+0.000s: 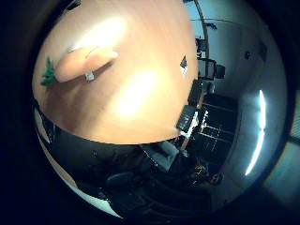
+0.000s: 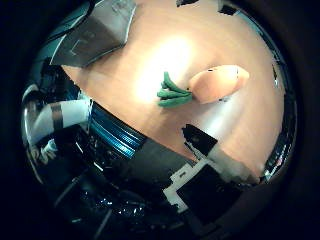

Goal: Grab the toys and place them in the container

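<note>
A plush carrot toy with an orange body and green leaves lies on the light wooden table, away from the hand. The little finger side view shows the carrot near the table's rim, with a small white tag beside it. A grey container stands on the table a short way from the carrot's leafy end. My hand hovers well above the table, off its edge. Its white and black parts show at the rim of the thumb side view. The fingers are relaxed and hold nothing.
The table's curved edge runs across the little finger side view. Beyond it are dark chairs and black equipment on the floor. A blue-lit box sits below the table edge in the thumb side view.
</note>
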`<action>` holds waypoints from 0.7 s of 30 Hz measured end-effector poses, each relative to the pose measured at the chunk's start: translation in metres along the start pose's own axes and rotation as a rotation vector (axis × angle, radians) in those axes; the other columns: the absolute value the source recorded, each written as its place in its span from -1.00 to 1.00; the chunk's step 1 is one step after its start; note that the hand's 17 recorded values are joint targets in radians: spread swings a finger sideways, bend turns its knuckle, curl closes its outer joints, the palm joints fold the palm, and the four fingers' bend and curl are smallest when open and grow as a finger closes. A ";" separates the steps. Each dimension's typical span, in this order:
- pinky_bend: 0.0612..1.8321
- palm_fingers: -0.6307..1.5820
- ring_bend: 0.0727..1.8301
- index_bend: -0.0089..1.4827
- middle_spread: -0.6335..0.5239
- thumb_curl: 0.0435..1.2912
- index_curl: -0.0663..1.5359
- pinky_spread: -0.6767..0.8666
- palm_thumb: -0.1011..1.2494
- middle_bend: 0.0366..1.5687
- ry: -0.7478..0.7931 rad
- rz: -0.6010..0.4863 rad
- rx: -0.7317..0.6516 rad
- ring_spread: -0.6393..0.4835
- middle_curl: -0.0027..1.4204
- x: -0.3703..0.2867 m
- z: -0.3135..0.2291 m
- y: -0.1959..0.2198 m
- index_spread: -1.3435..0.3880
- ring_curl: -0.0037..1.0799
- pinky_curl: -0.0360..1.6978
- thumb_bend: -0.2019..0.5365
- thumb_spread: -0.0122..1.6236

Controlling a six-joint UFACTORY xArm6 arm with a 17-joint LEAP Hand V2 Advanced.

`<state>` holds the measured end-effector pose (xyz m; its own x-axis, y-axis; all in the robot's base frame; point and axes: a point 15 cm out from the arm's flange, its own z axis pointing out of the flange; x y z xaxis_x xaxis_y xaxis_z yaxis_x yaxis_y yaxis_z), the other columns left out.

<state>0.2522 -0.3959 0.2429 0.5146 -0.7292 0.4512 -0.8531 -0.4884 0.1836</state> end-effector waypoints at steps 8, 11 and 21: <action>-0.79 -0.26 -0.83 -0.77 -0.13 -0.52 -0.57 0.40 0.32 -0.79 -0.046 -0.003 0.004 0.34 -0.52 0.004 0.026 -0.011 0.02 -0.51 -0.60 -0.52 0.15; -0.79 -0.25 -0.83 -0.77 -0.13 -0.52 -0.57 0.40 0.33 -0.79 -0.034 -0.005 0.018 0.34 -0.52 0.012 0.034 -0.019 0.02 -0.51 -0.60 -0.52 0.15; -0.81 -0.24 -0.84 -0.77 -0.14 -0.51 -0.56 0.40 0.34 -0.79 -0.046 -0.005 0.028 0.31 -0.52 0.021 0.057 -0.029 0.02 -0.51 -0.60 -0.52 0.15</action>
<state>0.2923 -0.4243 0.1977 0.5228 -0.7477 0.4095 -0.8481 -0.5048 0.1609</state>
